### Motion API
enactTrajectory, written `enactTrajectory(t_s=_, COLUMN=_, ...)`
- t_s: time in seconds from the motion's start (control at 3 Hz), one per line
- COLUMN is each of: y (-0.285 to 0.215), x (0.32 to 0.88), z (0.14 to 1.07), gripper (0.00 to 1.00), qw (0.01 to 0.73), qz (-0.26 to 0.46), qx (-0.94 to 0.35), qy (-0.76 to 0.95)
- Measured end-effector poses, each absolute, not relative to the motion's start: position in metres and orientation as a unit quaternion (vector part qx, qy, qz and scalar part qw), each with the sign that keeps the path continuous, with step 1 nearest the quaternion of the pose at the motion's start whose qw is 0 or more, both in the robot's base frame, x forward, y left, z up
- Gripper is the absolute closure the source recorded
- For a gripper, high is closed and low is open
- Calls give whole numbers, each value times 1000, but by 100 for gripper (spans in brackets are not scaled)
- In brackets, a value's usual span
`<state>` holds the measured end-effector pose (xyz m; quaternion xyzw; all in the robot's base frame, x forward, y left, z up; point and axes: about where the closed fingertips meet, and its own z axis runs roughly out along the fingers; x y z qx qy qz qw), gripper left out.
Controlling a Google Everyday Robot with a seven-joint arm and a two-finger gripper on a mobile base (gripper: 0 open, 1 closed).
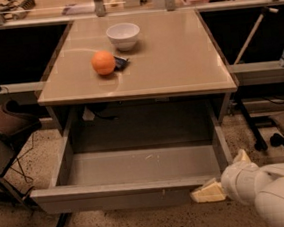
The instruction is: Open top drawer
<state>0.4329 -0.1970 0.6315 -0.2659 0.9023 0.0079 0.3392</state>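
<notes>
The claw is pointing to the left, and its two cream fingers are standing wide apart. The white arm is lying just right of it.
</notes>
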Motion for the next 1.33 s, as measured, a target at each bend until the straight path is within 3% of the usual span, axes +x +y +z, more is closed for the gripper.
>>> enactTrajectory(t_s=0.33, y=-197, x=433, z=635, gripper=0, qw=339, qz=8, qx=-266, qy=902)
enactTrajectory(t_s=1.0, y=-353, x=403, z=741, gripper=0, qw=371, qz=-69, qx=-62, qy=924)
enactTrajectory(t_s=1.33, y=-353, x=403, z=741, gripper=0, qw=371, qz=-69, qx=-62, qy=924)
